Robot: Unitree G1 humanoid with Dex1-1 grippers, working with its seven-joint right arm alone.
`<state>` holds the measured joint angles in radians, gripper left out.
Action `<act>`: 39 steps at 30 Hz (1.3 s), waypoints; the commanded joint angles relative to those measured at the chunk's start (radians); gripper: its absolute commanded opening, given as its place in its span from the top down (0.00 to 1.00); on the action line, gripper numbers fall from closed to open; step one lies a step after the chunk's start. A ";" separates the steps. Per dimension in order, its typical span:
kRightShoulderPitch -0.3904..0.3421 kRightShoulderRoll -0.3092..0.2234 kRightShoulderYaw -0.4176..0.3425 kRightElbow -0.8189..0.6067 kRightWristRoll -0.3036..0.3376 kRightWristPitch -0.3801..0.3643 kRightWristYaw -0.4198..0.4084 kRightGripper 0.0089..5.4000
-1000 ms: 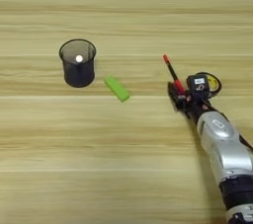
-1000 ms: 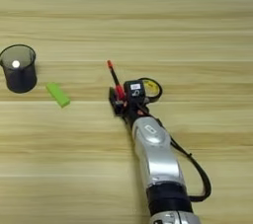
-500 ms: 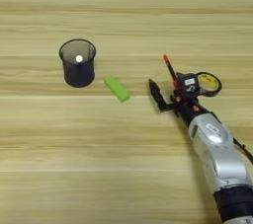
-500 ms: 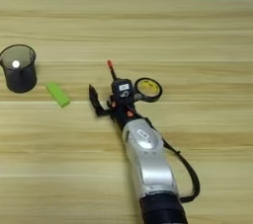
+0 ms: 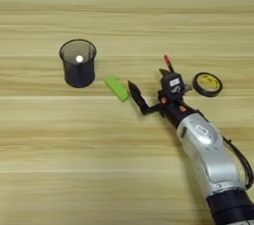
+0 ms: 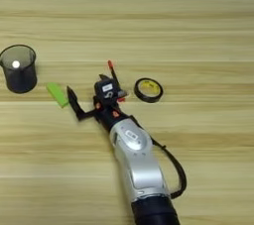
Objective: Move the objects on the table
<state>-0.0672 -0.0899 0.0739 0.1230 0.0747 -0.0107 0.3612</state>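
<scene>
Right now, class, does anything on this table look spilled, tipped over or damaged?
Nothing stands out. The mesh cup stands upright, the green block and tape roll lie flat on the table, and the pen is partly hidden behind the gripper.

Wood table [image 5: 59,169] w/ cup [image 5: 78,64], block [image 5: 116,89], pen [image 5: 168,62], tape [image 5: 207,84].

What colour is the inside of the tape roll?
Yellow inside, black outside on the tape roll; clearest in the right eye view.
</scene>
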 commanded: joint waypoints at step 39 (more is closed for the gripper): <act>-0.125 0.027 0.094 0.117 -0.027 0.050 0.072 0.08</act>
<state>-0.1360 -0.0665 0.1769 0.2672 0.0409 0.0559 0.4425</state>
